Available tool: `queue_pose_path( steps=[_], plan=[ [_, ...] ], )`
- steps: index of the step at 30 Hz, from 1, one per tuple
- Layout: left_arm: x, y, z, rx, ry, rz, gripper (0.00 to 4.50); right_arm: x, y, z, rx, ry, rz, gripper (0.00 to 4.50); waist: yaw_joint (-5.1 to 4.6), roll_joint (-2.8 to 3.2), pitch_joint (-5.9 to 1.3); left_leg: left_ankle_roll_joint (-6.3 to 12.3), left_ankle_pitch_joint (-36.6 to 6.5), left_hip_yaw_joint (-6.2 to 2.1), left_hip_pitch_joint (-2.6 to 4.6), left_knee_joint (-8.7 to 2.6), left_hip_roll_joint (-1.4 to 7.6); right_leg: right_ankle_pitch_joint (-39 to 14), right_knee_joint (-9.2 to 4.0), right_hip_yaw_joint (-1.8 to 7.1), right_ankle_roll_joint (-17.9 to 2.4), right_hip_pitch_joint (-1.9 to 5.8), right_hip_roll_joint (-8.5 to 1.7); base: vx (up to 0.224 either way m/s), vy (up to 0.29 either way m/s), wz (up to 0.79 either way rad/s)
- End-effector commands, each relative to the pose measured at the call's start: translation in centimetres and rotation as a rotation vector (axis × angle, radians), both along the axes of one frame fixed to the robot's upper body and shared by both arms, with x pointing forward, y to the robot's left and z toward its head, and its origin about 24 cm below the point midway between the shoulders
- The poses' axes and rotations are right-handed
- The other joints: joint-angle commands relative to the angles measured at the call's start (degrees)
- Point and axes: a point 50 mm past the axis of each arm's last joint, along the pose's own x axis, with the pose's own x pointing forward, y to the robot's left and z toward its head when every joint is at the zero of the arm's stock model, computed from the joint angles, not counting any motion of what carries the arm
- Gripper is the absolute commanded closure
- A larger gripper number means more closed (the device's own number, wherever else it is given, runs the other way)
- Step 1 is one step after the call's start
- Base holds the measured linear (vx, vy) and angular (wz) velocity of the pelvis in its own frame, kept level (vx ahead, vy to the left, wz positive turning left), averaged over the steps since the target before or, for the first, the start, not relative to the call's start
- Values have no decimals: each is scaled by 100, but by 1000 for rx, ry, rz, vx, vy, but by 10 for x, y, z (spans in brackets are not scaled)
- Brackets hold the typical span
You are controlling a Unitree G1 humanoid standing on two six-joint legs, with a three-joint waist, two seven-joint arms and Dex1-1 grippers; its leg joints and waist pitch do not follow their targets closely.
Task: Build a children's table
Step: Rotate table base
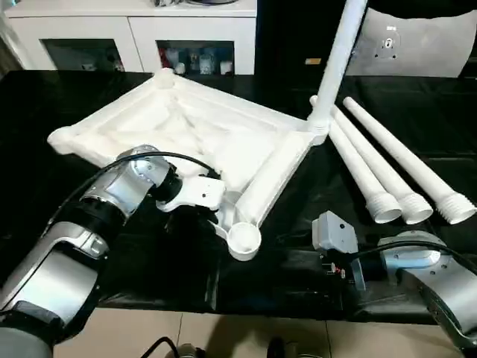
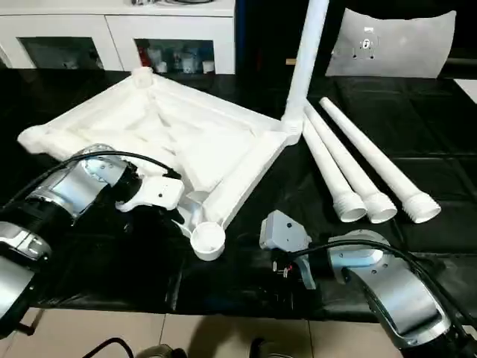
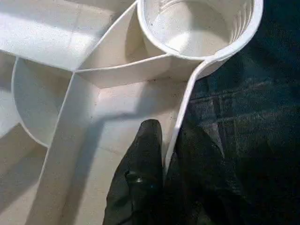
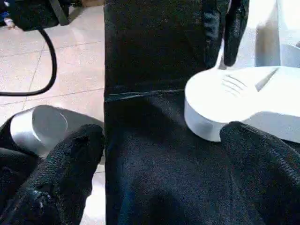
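The left gripper's (image 3: pixel 164 164) two black fingers (image 3: pixel 140 183) are pinched on the thin rim wall of the table top (image 1: pixel 186 127), just beside its nearest corner socket (image 1: pixel 244 240). The right gripper (image 4: pixel 159 154) hangs with its fingers (image 4: pixel 65 173) spread wide and holding nothing, near that same socket, over the black table cover (image 1: pixel 149 268). The top lies ribs-up. One leg (image 1: pixel 337 63) stands screwed into the top's far right corner; three loose legs (image 1: pixel 387 175) lie side by side just beyond that corner.
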Motion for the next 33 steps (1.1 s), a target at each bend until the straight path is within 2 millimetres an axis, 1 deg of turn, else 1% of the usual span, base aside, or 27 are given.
queue_pose_path(
  steps=[1,2,3,4,5,7,8,9,10,11,12,13,14,15,16,17,18,21,22,24,25,26,28,29,30,31,33],
  plan=[
    [7,6,-2,-53,-21,172,421,1,3,4,11,-31,4,0,40,-38,-443,523,-918,-103,9,-326,241,-2534,-485,283,-498,400,-501,0,0,0],
    [7,6,-3,-57,-21,185,424,1,3,4,11,-33,2,0,32,-49,-441,513,-945,-98,3,-320,216,-2711,-509,268,-414,408,-493,0,0,0],
    [7,5,-5,-69,-16,218,425,2,2,4,9,-40,-9,0,33,-44,-441,505,-958,-100,6,-316,209,-2798,-518,256,-364,404,-487,0,0,0],
    [7,3,-9,-93,-3,270,426,5,1,4,6,-55,-29,0,16,-38,-432,496,-954,-105,-9,-315,194,-2904,-540,237,-270,407,-477,0,0,0],
    [7,2,-11,-107,7,304,428,7,0,4,3,-65,-43,0,-1,-43,-424,475,-972,-104,2,-309,191,-3017,-564,215,-202,387,-464,0,0,0],
    [6,-2,-15,-137,7,363,433,14,-2,3,-13,-96,-95,0,-33,-52,-433,474,-972,-94,5,-286,154,-3135,-589,201,-147,385,-464,0,0,0],
    [6,-2,-15,-137,7,363,435,14,-2,3,-13,-96,-95,0,-61,-55,-425,496,-992,-91,5,-282,145,-3198,-614,187,-115,368,-445,0,0,0],
    [6,-5,-16,-160,-6,389,437,18,-3,3,-17,-118,-125,0,-70,-49,-433,502,-1011,-92,18,-277,147,-3225,-624,190,-93,359,-449,0,0,0],
    [6,-8,-16,-182,-12,411,440,21,-3,4,-15,-130,-145,0,-112,-56,-426,519,-1046,-95,8,-274,147,-3242,-625,174,-75,354,-432,0,0,0],
    [6,-8,-16,-182,-12,411,444,21,-3,4,-15,-130,-145,0,-134,-53,-432,537,-1067,-95,10,-264,130,-3271,-641,158,-40,358,-425,0,0,0],
    [7,-11,-16,-207,-10,441,447,23,-3,4,-17,-139,-163,0,-135,-55,-441,555,-1056,-98,4,-264,129,-3238,-628,164,-22,364,-422,0,0,0],
    [8,-14,-15,-223,-33,464,449,26,-3,3,-31,-142,-192,0,-160,-80,-429,575,-1044,-103,-13,-273,143,-3191,-620,161,-30,365,-422,0,0,0],
    [8,-18,-13,-252,-39,488,449,30,-5,2,-49,-148,-227,0,-173,-73,-442,582,-1020,-98,8,-266,148,-3189,-628,166,-53,343,-424,0,0,0],
    [8,-21,-12,-276,-43,496,449,33,-6,0,-62,-150,-262,0,-176,-58,-444,597,-995,-96,9,-260,142,-3169,-623,166,-88,342,-425,0,0,0],
    [8,-23,-11,-290,-45,497,449,35,-7,-1,-69,-150,-283,0,-181,-76,-454,601,-958,-100,-8,-262,151,-3109,-610,173,-101,352,-427,0,0,0],
    [7,-25,-10,-304,-65,466,449,37,-7,-2,-71,-151,-301,0,-180,-69,-463,641,-916,-110,-22,-268,152,-3011,-592,171,-138,358,-429,0,0,0],
    [5,-26,-9,-311,-89,421,449,39,-7,-3,-74,-155,-324,0,-187,-76,-473,664,-883,-113,-35,-269,154,-2953,-591,179,-140,363,-431,0,0,0],
    [-3,-28,-11,-322,-153,254,449,44,-7,-3,-77,-164,-397,0,-181,-54,-517,773,-728,-147,-58,-287,231,-2384,-494,226,-323,354,-463,0,0,0],
    [-5,-28,-11,-325,-160,229,449,45,-7,-3,-77,-168,-407,0,-173,-51,-525,790,-641,-137,-63,-285,241,-2189,-456,252,-398,357,-477,0,0,0],
    [-11,-29,-12,-325,-166,174,449,49,-8,-2,-75,-178,-470,0,-146,-34,-527,812,-564,-133,-55,-288,260,-2029,-430,272,-481,360,-482,0,0,0],
    [-14,-30,-12,-332,-159,147,449,51,-9,-2,-76,-184,-499,0,-133,-28,-524,804,-482,-137,-53,-305,296,-1860,-399,287,-578,349,-492,0,0,0],
    [-16,-31,-12,-347,-144,152,449,54,-9,-1,-80,-192,-535,0,-121,-28,-526,754,-451,-150,-32,-314,331,-1736,-353,307,-683,354,-514,0,0,0],
    [-17,-35,-9,-388,-127,172,449,59,-10,2,-91,-209,-602,0,-103,-10,-520,709,-416,-136,-13,-318,341,-1613,-333,323,-820,337,-511,0,0,0],
    [-18,-36,-7,-404,-123,160,421,61,-10,3,-94,-209,-623,0,-74,-15,-509,693,-456,-124,6,-318,336,-1619,-341,333,-836,328,-514,0,0,0],
    [-18,-37,-6,-410,-121,158,405,62,-10,3,-94,-209,-633,0,-63,-14,-509,680,-464,-125,-4,-320,332,-1620,-330,336,-842,342,-518,0,0,0],
    [-20,-38,-2,-439,-115,145,390,66,-11,6,-95,-209,-676,0,-28,3,-511,641,-486,-123,4,-324,339,-1626,-325,350,-840,347,-533,0,0,0],
    [-20,-39,3,-485,-122,151,386,73,-14,9,-108,-217,-746,0,-12,-2,-513,582,-505,-119,13,-330,342,-1588,-317,359,-887,347,-535,0,0,0]
  ],
)
